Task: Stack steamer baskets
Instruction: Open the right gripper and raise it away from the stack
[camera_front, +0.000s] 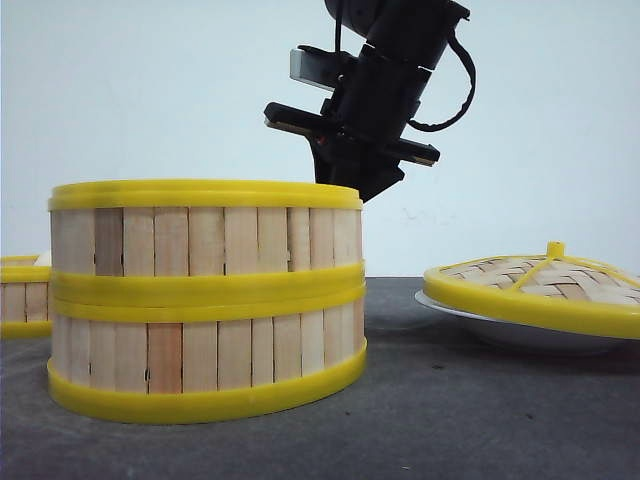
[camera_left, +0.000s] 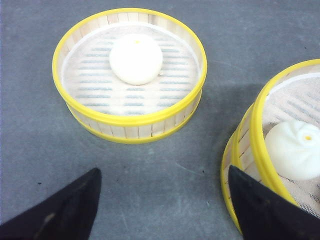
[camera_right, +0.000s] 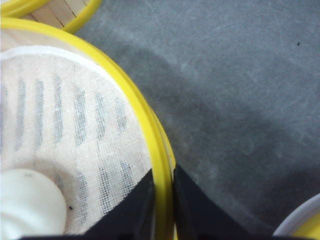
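Two round baskets of pale wooden slats with yellow plastic bands stand stacked on the dark grey bench (camera_front: 450, 420) — the upper basket (camera_front: 205, 235) on the lower basket (camera_front: 205, 350). The right gripper (camera_right: 163, 200) has its jaws pinched on the upper basket's rim. The left gripper (camera_left: 165, 200) hovers, jaws spread wide and holding nothing, near a third, single basket (camera_left: 130, 75) holding a white bun (camera_left: 135, 58).

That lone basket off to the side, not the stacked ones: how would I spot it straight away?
Start at the two-tier stack in the middle of the grey table, then look to its left edge in the front view. There stands the single steamer basket, one tier high, open-topped, holding one white bun, and apart from the stack.
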